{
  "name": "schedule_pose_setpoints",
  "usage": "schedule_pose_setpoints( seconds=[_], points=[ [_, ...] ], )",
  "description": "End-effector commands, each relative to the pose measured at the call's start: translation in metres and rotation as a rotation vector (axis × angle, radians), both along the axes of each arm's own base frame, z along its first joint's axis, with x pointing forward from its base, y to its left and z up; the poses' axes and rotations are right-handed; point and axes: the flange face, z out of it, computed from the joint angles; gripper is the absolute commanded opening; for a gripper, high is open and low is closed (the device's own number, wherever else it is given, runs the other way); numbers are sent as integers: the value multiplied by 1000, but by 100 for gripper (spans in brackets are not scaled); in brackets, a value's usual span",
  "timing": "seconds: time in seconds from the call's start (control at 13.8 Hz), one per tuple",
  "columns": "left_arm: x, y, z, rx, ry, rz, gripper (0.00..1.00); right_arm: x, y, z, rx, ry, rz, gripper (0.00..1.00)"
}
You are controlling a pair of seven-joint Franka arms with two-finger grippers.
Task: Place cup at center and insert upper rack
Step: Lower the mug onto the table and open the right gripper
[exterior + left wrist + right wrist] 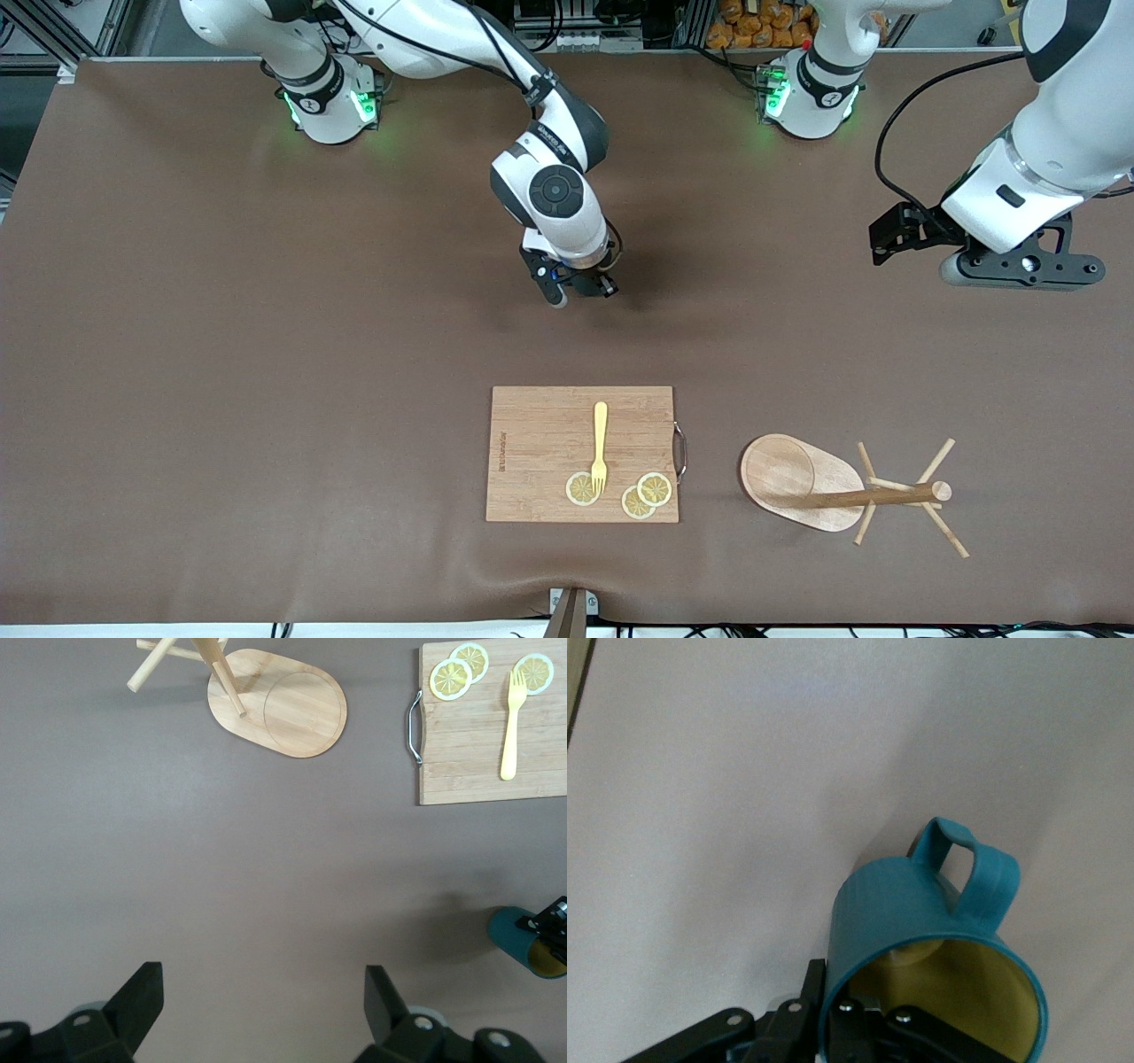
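My right gripper hangs low over the middle of the table and is shut on the rim of the teal cup. One finger is inside the yellowish interior and one outside the wall. The cup is about upright with its loop handle free. The upper rack is a wooden mug tree standing upright toward the left arm's end of the table, with its post rising from its base and its pegs sticking out above the table. My left gripper waits high over that end, open and holding nothing.
A rectangular wooden cutting board lies near the front edge, beside the rack's oval base. It carries a yellow fork and three lemon slices. A metal handle is on the side of the board that faces the rack.
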Motion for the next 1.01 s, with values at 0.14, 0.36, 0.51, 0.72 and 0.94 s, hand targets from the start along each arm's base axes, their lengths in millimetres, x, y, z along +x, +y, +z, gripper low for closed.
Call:
schedule_pose_setpoints(
  seconds=[0.14,0.36,0.51,0.72,0.94],
  points=[
    [-3,0,2,3,-7,8,100,-4,13,-4,-4,-29,-5,0],
    [-3,0,3,4,-5,7,100,1,10,-4,-2,-25,-30,0],
    [-4,0,4,4,-5,8,100,3,8,-4,-3,-23,-37,23],
    [-5,0,4,4,-5,8,100,5,6,-2,-4,-20,-39,53],
    [-5,-2,4,5,-2,7,100,13,1,6,-4,-17,-47,61]
  ],
)
